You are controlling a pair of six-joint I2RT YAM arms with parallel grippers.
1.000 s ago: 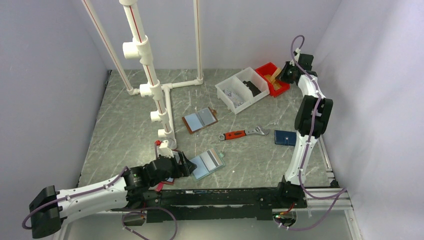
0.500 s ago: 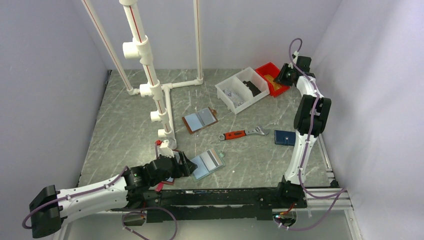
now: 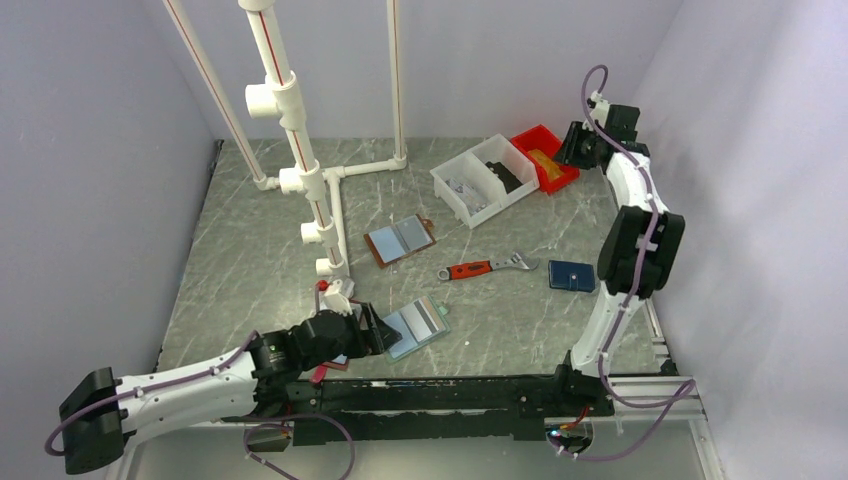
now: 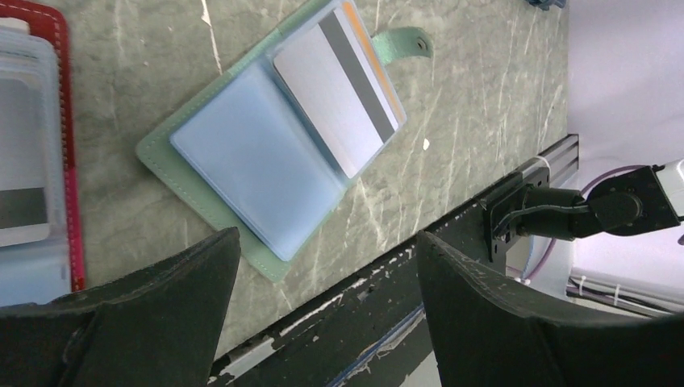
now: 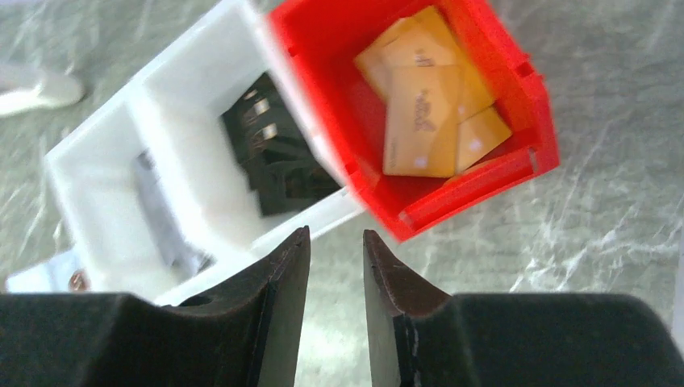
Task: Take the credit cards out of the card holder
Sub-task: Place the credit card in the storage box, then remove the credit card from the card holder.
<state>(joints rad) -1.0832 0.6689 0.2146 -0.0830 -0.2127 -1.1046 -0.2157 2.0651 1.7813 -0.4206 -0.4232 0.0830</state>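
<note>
Top external view: the card holder (image 3: 417, 326) lies open and flat on the grey table (image 3: 250, 250), close to the near edge and left of centre. The left gripper (image 3: 368, 330) sits low just beside the holder's left edge, its jaws spread wide. A maroon-edged folder (image 3: 330, 372) shows partly beneath that arm. A brown-edged folder (image 3: 400, 239) and a wrench (image 3: 488, 267) lie farther back, well apart from the holder.

Left wrist view: the card holder (image 4: 258, 161) lies directly ahead of the left gripper (image 4: 327, 242). Its near edge lies just beyond the two dark fingers (image 4: 145, 314), which grasp nothing. Whether either finger touches the mint edge cannot be told from this angle. A pale credit card (image 4: 335, 101) with a dark stripe sits in the far panel, and an orange edge shows behind it. The near panel looks blue-grey and plain. The maroon-edged folder (image 4: 68, 161) lies at the left, beside the holder.

Right wrist view: the right gripper (image 5: 336, 238) hangs at the far right corner above a red bin (image 5: 323, 48), which abuts a white bin (image 5: 185, 161). Its fingers stand a narrow gap apart with nothing between them. Several tan cards (image 5: 423, 109) lie loose inside the red bin.
</note>
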